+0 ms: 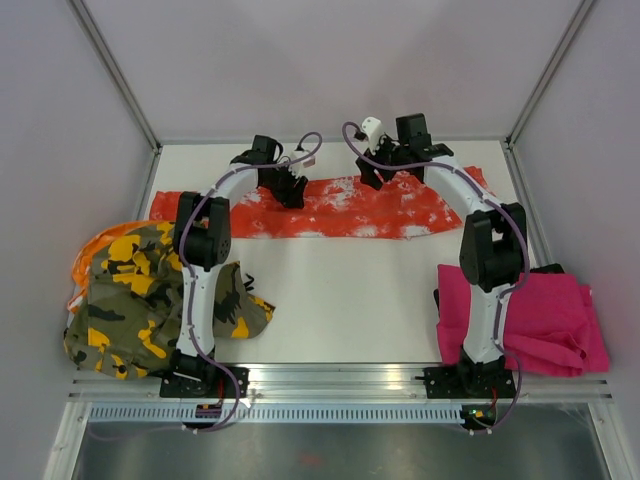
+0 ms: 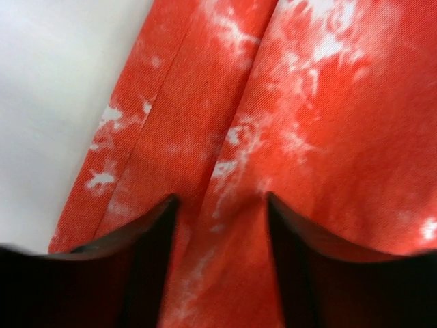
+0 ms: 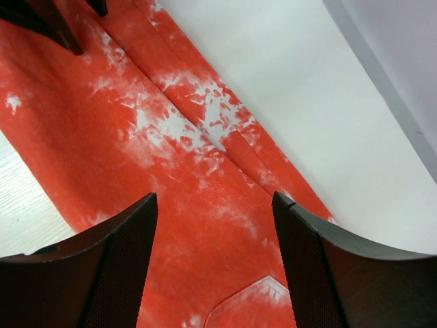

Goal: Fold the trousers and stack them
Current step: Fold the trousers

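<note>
The orange-red trousers [image 1: 340, 212] with white splatter print lie spread flat in a long strip across the far part of the table. My left gripper [image 1: 292, 190] is down on their left half. In the left wrist view it [image 2: 220, 198] presses into the cloth [image 2: 307, 123], jaws apart, with a raised ridge of fabric between the fingers. My right gripper [image 1: 372, 178] hovers over the right half. In the right wrist view it [image 3: 214, 197] is open well above the flat cloth [image 3: 171, 171], near a pocket seam. Camouflage trousers [image 1: 140, 300] lie crumpled at the near left, and folded pink trousers [image 1: 550, 320] at the near right.
Orange cloth [image 1: 85, 265] peeks out from under the camouflage heap. Grey walls close in the white table [image 1: 340, 300] on three sides, and a metal rail [image 1: 340, 378] runs along the near edge. The left gripper's fingers [image 3: 61, 20] show at the top left of the right wrist view.
</note>
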Robot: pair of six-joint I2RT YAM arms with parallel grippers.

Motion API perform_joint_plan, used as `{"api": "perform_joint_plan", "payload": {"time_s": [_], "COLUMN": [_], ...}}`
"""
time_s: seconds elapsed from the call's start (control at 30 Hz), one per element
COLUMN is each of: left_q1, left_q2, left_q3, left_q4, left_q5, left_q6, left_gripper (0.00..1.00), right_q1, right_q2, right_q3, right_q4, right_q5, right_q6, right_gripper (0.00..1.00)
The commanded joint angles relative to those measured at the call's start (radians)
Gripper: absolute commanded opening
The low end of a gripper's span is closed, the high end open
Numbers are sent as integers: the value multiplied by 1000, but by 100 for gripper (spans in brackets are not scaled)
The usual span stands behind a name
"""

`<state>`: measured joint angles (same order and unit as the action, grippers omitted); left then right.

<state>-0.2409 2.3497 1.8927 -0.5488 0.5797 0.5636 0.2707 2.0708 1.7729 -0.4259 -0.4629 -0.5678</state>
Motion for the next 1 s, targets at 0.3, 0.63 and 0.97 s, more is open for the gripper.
{"api": "perform_joint_plan", "payload": {"time_s": [0.3, 0.63, 0.97], "left_q1": [-11, -8, 2], "left_q2": [26, -13, 22], "left_q3": [103, 157, 161], "left_q4": [-22, 35, 158], "left_q5": [-41, -87, -299], "left_q6": [38, -17, -24], "left_gripper": [2, 2, 2], "right_q1": [-10, -30, -82], "right_q2": [-155, -196, -178], "right_q3": [-141, -300, -331], "right_q4": [42, 134, 231], "right_q5": [93, 151, 300], "right_q6": [88, 175, 318], "right_gripper": [70, 67, 68]}}
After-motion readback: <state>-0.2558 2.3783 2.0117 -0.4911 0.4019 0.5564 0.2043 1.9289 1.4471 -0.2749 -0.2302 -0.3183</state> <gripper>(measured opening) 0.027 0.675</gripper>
